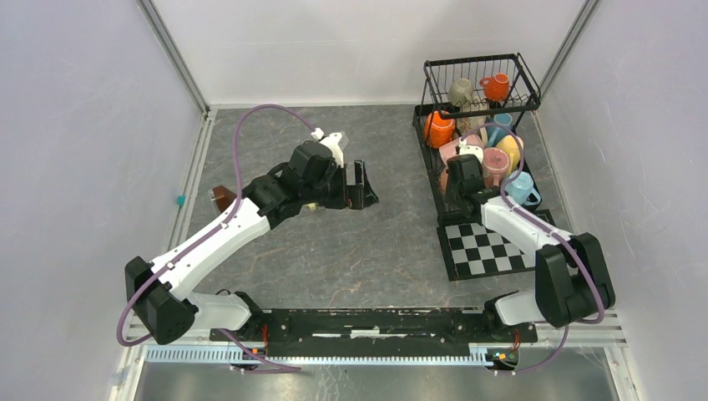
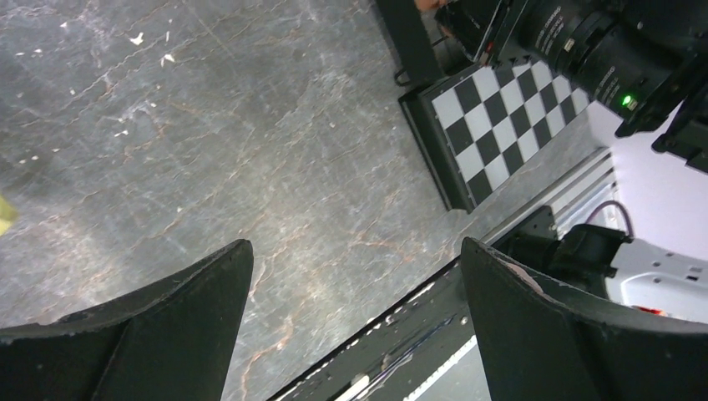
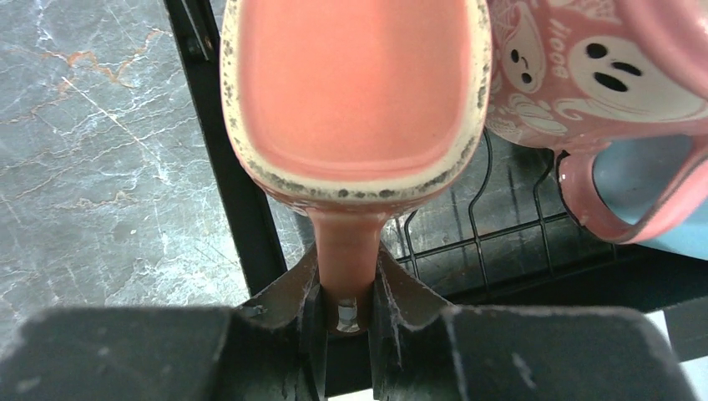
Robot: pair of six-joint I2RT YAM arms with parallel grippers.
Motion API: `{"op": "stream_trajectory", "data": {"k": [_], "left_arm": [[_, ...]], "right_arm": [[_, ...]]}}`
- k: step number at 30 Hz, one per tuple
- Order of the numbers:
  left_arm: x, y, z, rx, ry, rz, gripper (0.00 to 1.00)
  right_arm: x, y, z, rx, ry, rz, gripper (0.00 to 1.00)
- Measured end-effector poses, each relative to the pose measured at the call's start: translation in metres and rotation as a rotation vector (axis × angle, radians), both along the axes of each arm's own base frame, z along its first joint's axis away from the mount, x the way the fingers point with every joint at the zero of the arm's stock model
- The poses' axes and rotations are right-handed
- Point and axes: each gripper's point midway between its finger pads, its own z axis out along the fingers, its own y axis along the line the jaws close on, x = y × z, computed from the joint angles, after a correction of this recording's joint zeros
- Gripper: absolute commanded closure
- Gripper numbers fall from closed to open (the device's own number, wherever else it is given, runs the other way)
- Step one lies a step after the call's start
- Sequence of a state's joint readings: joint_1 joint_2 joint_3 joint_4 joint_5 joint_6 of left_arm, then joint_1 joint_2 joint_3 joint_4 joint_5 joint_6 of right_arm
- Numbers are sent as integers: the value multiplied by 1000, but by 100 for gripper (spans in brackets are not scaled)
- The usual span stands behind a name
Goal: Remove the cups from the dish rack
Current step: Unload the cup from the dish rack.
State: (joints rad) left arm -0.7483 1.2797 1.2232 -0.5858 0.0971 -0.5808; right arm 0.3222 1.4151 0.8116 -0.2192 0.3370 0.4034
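R end effector [image 3: 346,288], cup [image 3: 351,83], rack edge [image 3: 242,209]

About nine cups [image 1: 494,164], one dish rack [image 1: 480,59]

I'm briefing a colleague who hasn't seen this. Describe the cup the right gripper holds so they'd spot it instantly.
Find the black dish rack, far right. At its lower tier's left edge, the right gripper pinches a pink cup by its handle. Unlike the ghost-printed pink mug beside it, this one is plain, with a speckled cream rim.
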Motion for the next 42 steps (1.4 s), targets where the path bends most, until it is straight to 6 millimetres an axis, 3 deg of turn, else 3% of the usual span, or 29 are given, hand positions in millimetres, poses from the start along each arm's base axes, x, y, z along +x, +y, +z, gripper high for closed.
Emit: {"op": "stream_trajectory", "data": {"k": [12, 22, 30, 36, 42], "left_arm": [[5, -16, 8, -148, 28, 52, 0], [15, -22, 20, -291, 60, 80, 0], [24, -26, 31, -414, 82, 82, 0], [33, -24, 32, -535, 123, 98, 0], [43, -21, 53, -689, 134, 89, 0]], "right_arm": [[-14, -5, 31, 14, -43, 1, 100], [-36, 7, 77, 123, -133, 70, 100], [-52, 45, 114, 312, -209, 217, 100], [-64, 93, 139, 498, -240, 363, 100], [-77, 139, 172, 704, -284, 513, 100]]}}
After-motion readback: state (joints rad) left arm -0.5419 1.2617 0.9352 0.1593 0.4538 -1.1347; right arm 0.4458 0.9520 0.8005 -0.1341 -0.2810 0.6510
